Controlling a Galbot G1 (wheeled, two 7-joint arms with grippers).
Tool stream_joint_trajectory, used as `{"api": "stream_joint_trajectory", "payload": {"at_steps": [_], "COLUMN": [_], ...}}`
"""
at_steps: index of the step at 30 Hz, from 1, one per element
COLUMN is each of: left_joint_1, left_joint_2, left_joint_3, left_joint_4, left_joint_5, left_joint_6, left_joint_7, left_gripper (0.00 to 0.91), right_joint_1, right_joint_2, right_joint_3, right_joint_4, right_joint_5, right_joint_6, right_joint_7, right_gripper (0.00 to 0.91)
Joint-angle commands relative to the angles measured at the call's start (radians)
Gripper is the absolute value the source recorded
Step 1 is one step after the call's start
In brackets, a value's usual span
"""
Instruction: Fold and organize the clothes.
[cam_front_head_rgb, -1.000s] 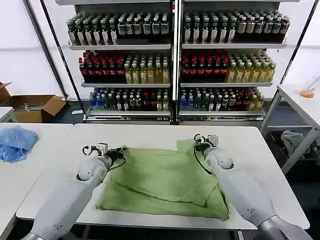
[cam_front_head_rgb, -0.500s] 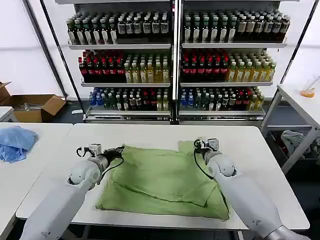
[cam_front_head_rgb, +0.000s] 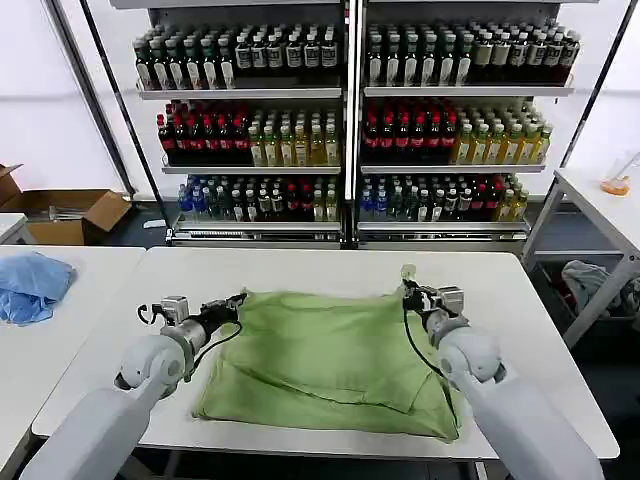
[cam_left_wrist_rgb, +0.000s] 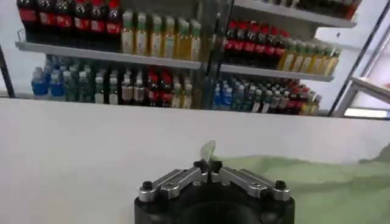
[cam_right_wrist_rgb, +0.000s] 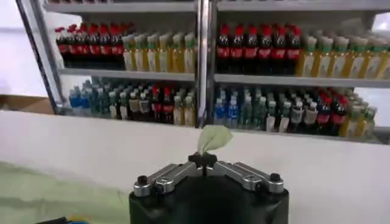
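Both claws pinch far corners of the light green short-sleeved polo shirt (cam_front_head_rgb: 330, 360) spread across the white surface (cam_front_head_rgb: 520, 330): left claw (cam_front_head_rgb: 236, 300), right claw (cam_front_head_rgb: 408, 290). Beyond stand bottle-filled shelves (cam_front_head_rgb: 350, 130).

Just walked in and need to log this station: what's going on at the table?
A two-armed robot is working on a light green polo shirt lying on the white table. The left end effector is shut on the shirt's far left corner, and the right end effector is shut on its far right corner; a bit of green fabric pokes out of each. The shirt looks partly folded and rumpled, with its near edge resting on the table.
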Motion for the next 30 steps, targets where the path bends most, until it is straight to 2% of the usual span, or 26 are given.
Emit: {"api": "stream_joint_trajectory", "payload": {"at_steps": [1,9,12,27,28,29,30], "left_joint_1": [0.195,0.383,0.414,0.393,0.39,0.388,0.386], "left_joint_2": [0.051,0.061,0.055,0.038,0.036,0.033,0.029], "left_joint_3": [-0.105,-0.2,-0.201,-0.152,-0.152,-0.151,-0.15], "left_joint_4": [-0.175,-0.279,-0.282,-0.212,-0.21,-0.209,-0.209], "left_joint_5": [-0.022,0.017,0.051,0.15,0.152,0.153,0.157], "left_joint_6": [-0.006,-0.011,-0.009,0.028,0.034,0.038,0.039], "left_joint_7": [0.003,0.009,0.008,0.005,0.005,0.005,0.005], "left_gripper": [0.02,0.02,0.02,0.02,0.111,0.272,0.796], "right_joint_1": [-0.29,-0.469,-0.542,-0.594,-0.591,-0.588,-0.585], "right_joint_2": [-0.081,-0.03,-0.004,0.076,0.08,0.085,0.088], "right_joint_3": [0.18,0.263,0.277,0.262,0.259,0.253,0.247], "right_joint_4": [0.262,0.353,0.37,0.341,0.34,0.339,0.337], "right_joint_5": [-0.006,-0.073,-0.13,-0.133,-0.134,-0.136,-0.143], "right_joint_6": [0.006,0.006,-0.002,-0.076,-0.085,-0.091,-0.087], "right_joint_7": [-0.008,-0.021,-0.018,0.033,0.033,0.033,0.027], "right_gripper": [0.0,0.0,0.0,0.0,0.0,0.121,0.907]}}
